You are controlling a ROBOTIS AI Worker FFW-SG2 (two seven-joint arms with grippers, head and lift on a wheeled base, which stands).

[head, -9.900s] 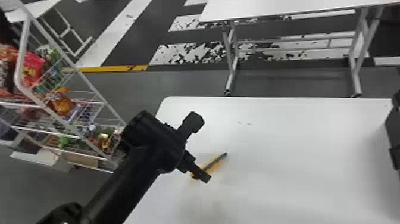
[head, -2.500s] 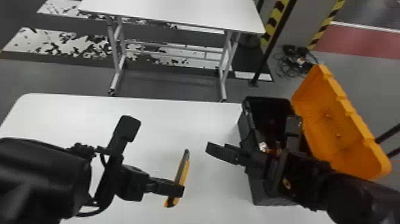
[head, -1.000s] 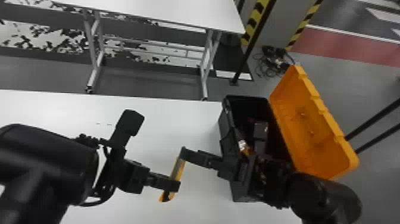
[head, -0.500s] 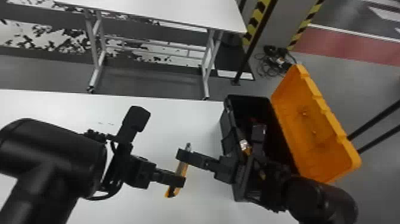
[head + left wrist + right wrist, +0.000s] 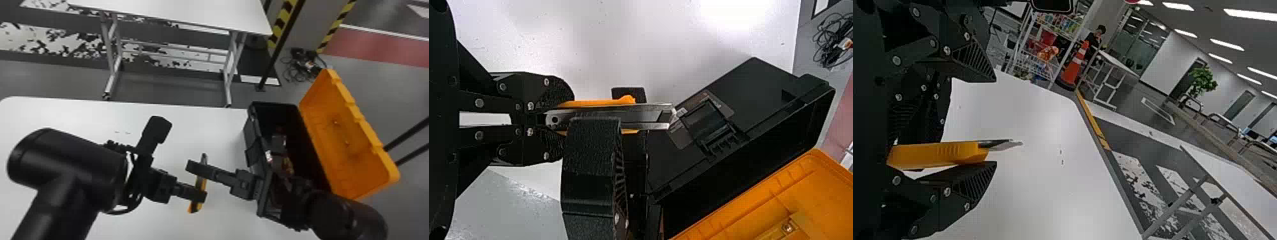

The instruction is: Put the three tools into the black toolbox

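While left end effector (image 5: 200,196) grips the knife (image 5: 201,183), right end effector (image 5: 193,168) gapes roomily around it.

The left arm (image 5: 63,159) is black, thick and rounded, with black cables (image 5: 119,212) looping near the left gripper (image 5: 199,195). Silver screws (image 5: 479,103) stud that gripper's black plates. Beyond it, the right arm (image 5: 348,213) seems equally black and rounded, though shadowed.

Utility knife (image 5: 201,183): head view, crossed by left end effector (image 5: 199,195) and right end effector (image 5: 193,166), covered at both crossings. Toolbox (image 5: 252,140): near end partly hidden behind right arm (image 5: 332,210); contents shadowed, unidentifiable. Orange lid (image 5: 759,200): cut by left wrist view's lower and right edges. Worktop (image 5: 79,116): cut by head view's left and bottom edges.
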